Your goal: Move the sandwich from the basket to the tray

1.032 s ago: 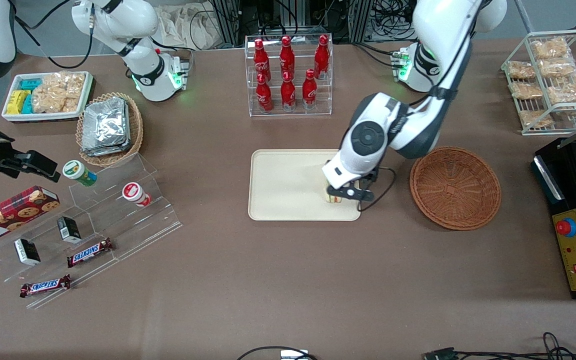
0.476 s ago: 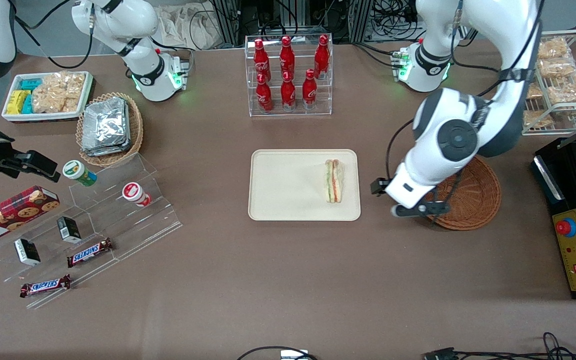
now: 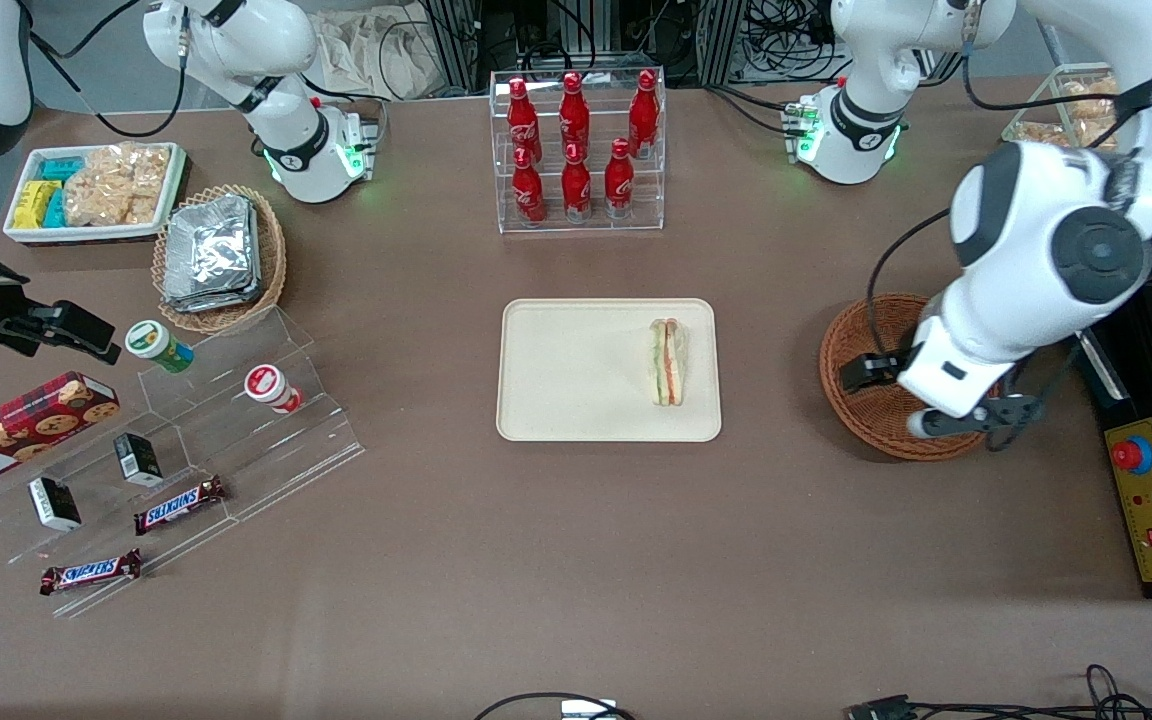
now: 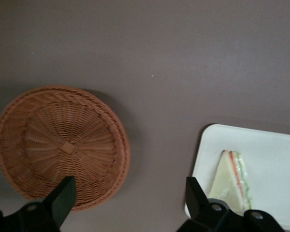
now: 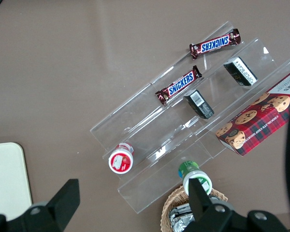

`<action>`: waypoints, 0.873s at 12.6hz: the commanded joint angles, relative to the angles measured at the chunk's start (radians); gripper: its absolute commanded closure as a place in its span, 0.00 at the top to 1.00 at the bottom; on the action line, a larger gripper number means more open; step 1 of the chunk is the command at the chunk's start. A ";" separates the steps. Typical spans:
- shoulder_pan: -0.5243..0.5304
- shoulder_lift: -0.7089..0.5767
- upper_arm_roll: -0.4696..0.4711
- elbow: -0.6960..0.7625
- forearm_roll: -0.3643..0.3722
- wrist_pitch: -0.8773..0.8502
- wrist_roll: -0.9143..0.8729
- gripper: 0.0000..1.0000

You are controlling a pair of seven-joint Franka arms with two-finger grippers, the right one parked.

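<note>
The sandwich (image 3: 668, 362) lies on the cream tray (image 3: 576, 370), at the tray end nearest the reddish-brown basket (image 3: 861, 412). It lies alone, with its red and green filling edge showing. My left gripper (image 3: 971, 420) hangs open and empty above the basket's edge nearest the tray, and the arm hides part of the basket. The left wrist view shows the empty basket (image 4: 63, 145), the tray (image 4: 275, 154), the sandwich (image 4: 232, 181) and the open gripper (image 4: 128, 203) over bare table between them.
A clear rack of red bottles (image 3: 576, 150) stands farther from the camera than the tray. A black control box (image 3: 1146, 480) lies at the working arm's end. A tan basket of foil packets (image 3: 219, 255) and acrylic steps with snacks (image 3: 186, 440) lie toward the parked arm's end.
My gripper let go of the sandwich on the tray, then rose and swung away over the basket toward the working arm's end. The sandwich stays on the tray.
</note>
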State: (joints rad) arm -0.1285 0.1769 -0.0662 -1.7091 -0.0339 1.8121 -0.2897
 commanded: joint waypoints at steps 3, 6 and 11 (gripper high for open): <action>0.073 -0.019 -0.009 0.126 0.014 -0.146 0.194 1.00; 0.115 -0.025 -0.015 0.177 0.055 -0.201 0.245 1.00; 0.168 -0.151 -0.026 0.154 0.055 -0.269 0.345 1.00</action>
State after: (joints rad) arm 0.0116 0.0834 -0.0685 -1.5408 0.0106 1.5798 0.0327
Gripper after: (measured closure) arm 0.000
